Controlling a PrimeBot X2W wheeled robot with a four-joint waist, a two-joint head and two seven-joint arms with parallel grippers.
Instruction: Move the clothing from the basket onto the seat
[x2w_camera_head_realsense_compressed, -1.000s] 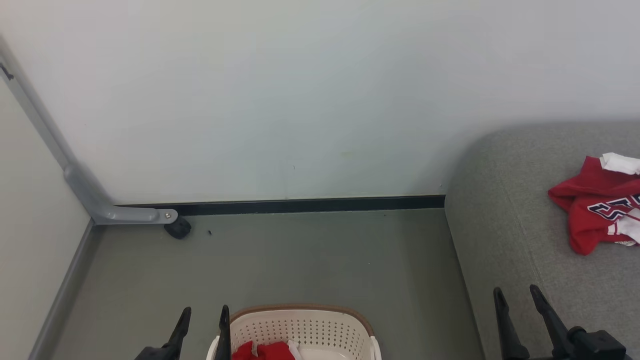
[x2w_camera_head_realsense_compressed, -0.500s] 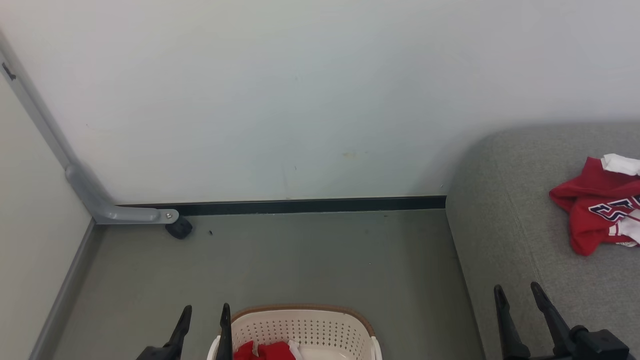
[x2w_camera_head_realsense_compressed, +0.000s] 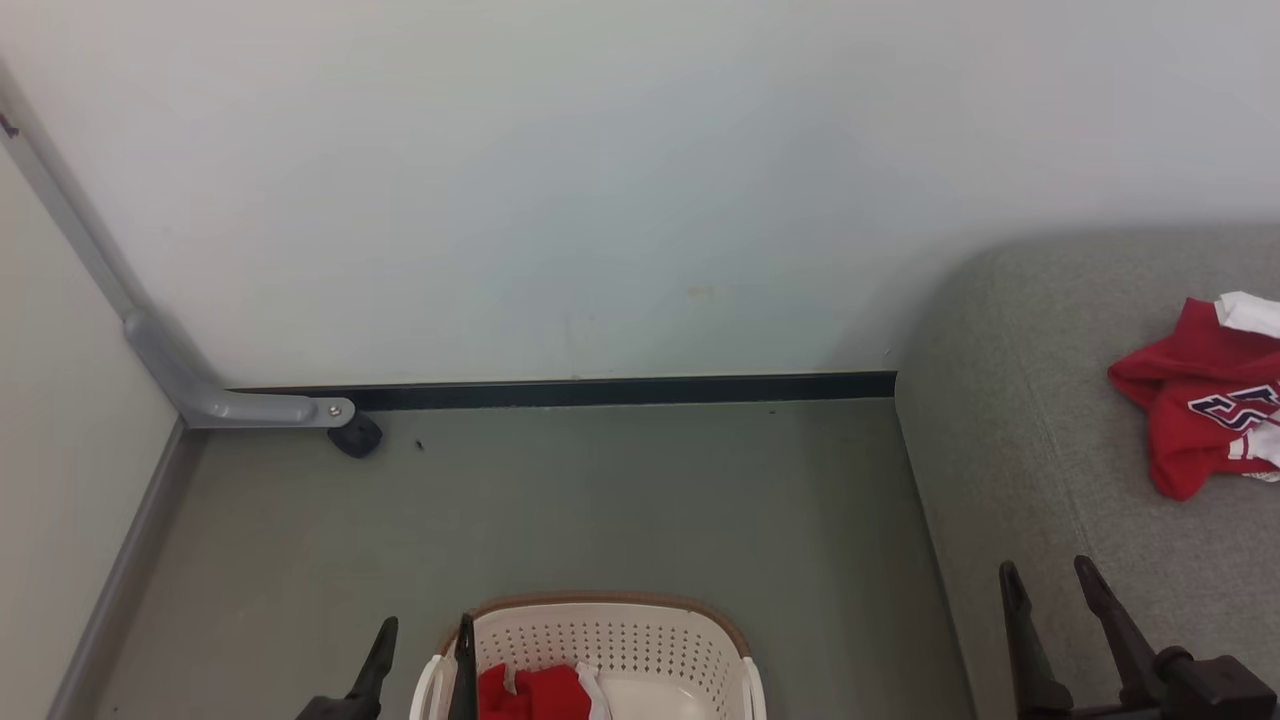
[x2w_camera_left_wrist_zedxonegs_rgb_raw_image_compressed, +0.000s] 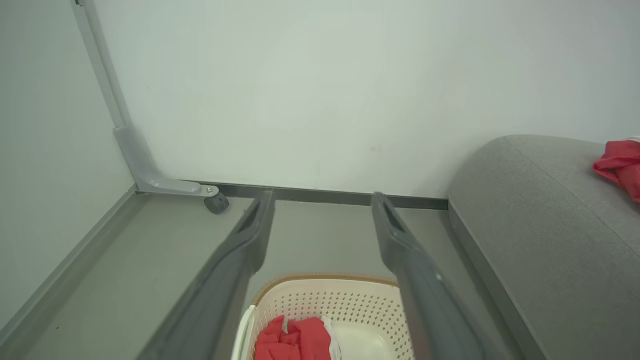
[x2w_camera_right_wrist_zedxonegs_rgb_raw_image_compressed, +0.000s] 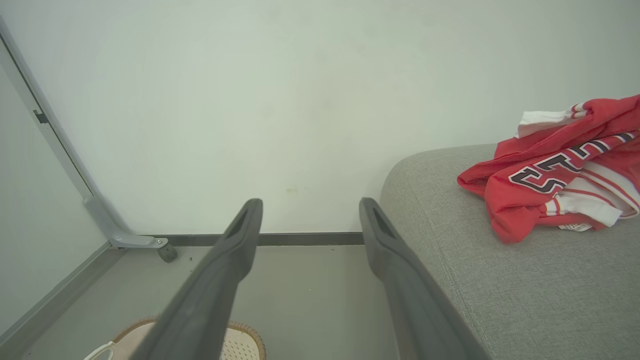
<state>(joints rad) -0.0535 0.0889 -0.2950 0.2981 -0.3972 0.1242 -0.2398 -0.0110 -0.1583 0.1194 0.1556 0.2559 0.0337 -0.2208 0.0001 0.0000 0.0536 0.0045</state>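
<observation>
Floor (x2w_camera_head_realsense_compressed: 850, 560) strip between basket (x2w_camera_head_realsense_compressed: 620, 640), seat (x2w_camera_head_realsense_compressed: 1000, 450) edge; clothing (x2w_camera_head_realsense_compressed: 540, 692) seemingly below rim.

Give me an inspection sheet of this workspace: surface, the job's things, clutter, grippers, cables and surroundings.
Surface: grey-green smooth floor, a dark speck near the caster.
Job's things: cream-white perforated plastic basket on the floor, with bright red fabric clothing bunched inside; a red garment with white trim lies crumpled on the large grey fabric seat.
Clutter: nothing seen.
Grippers: left gripper open, holding nothing, at the basket's left side; right gripper open, holding nothing, over the seat's near part.
Cables: nothing seen.
Surroundings: pale plain wall, black skirting strip, grey metal frame leg with a black caster in the left corner.
</observation>
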